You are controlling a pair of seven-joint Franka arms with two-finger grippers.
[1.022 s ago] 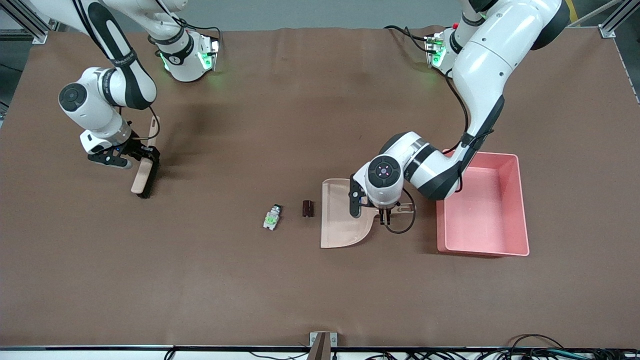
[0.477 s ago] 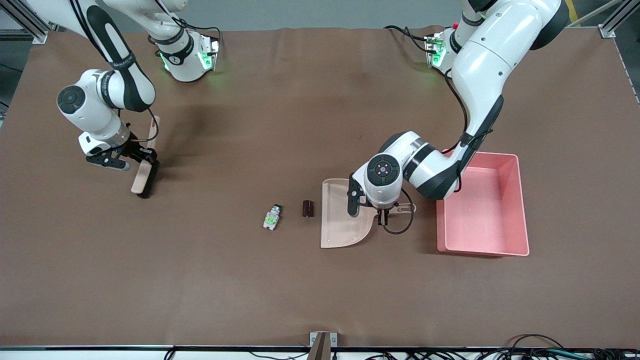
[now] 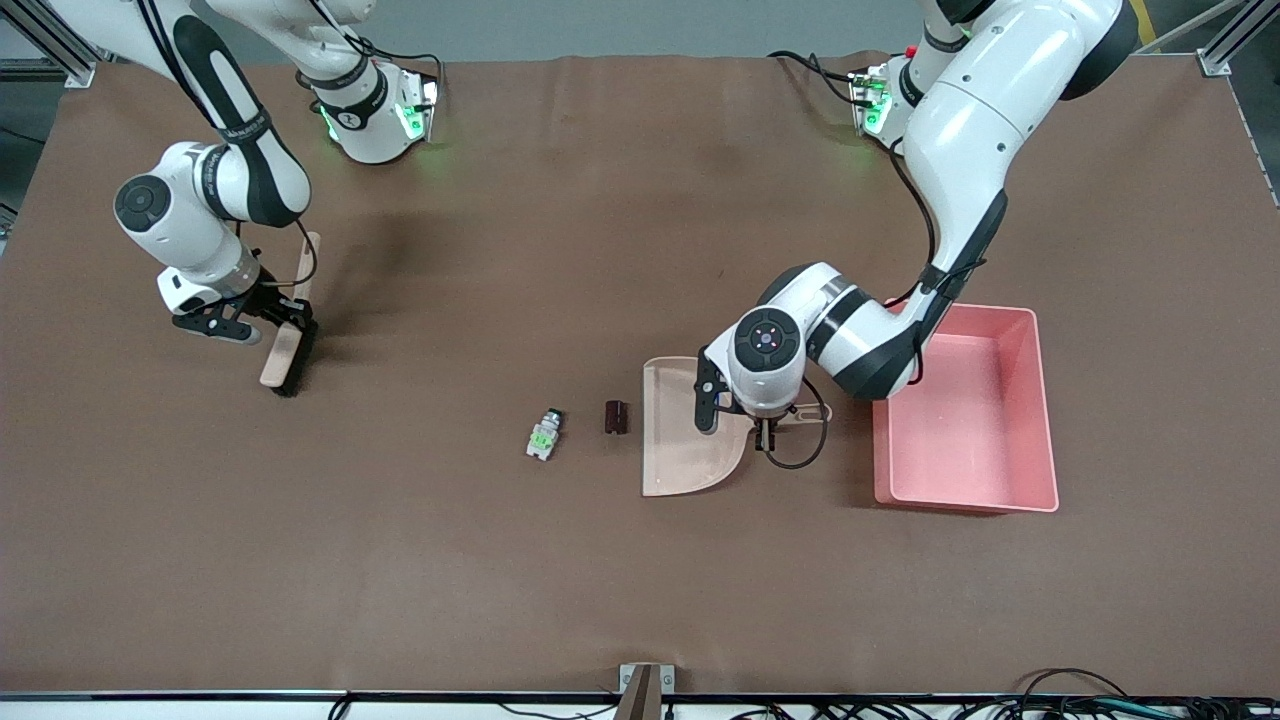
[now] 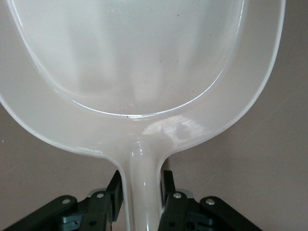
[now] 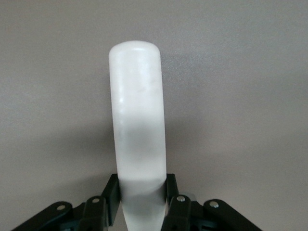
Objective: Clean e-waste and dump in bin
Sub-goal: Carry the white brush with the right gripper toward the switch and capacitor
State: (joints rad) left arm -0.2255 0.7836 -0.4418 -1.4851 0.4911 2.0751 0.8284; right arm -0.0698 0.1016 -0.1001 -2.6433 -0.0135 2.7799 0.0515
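Observation:
Two bits of e-waste lie on the brown mat: a whitish-grey piece with a green part and a dark stubby cylinder, just off the mouth of the beige dustpan. My left gripper is still closing on the dustpan's handle, one finger on each side, the pan flat on the mat. The pink bin stands beside the dustpan toward the left arm's end. My right gripper is shut on the pale handle of a black-bristled brush at the right arm's end.
A black cable loops from the left wrist between dustpan and bin. A small bracket sits at the table edge nearest the front camera. Bare mat lies between the brush and the e-waste.
The right gripper has closed on the brush's handle; the left is still closing on the dustpan's handle. The right arm's elbow shifted slightly. The e-waste has not moved.

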